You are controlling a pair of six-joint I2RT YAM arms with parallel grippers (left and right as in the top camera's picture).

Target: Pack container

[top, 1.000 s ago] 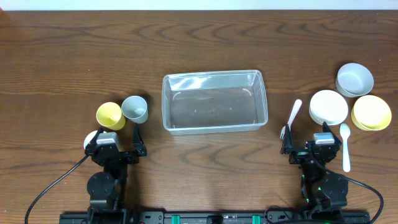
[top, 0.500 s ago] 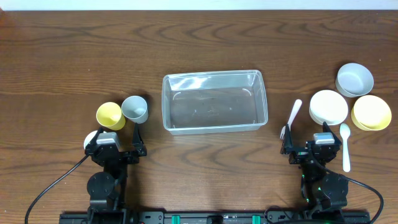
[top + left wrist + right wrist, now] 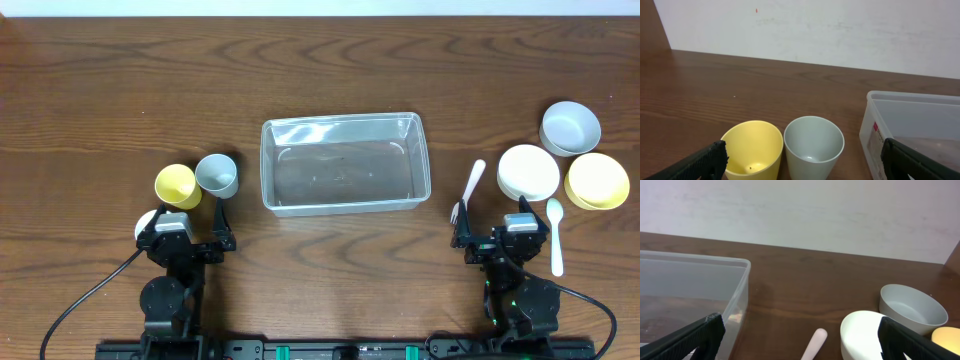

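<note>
The clear rectangular container stands empty at the table's middle; it shows in the left wrist view and the right wrist view. My left gripper is open and empty at the near left, just short of a yellow cup and a grey cup, which also show in the left wrist view. My right gripper is open and empty at the near right, beside a white fork, whose handle shows in the right wrist view.
At the right stand a white bowl, a grey bowl and a yellow bowl. A white spoon lies beside my right gripper. A white object lies partly hidden under the left gripper.
</note>
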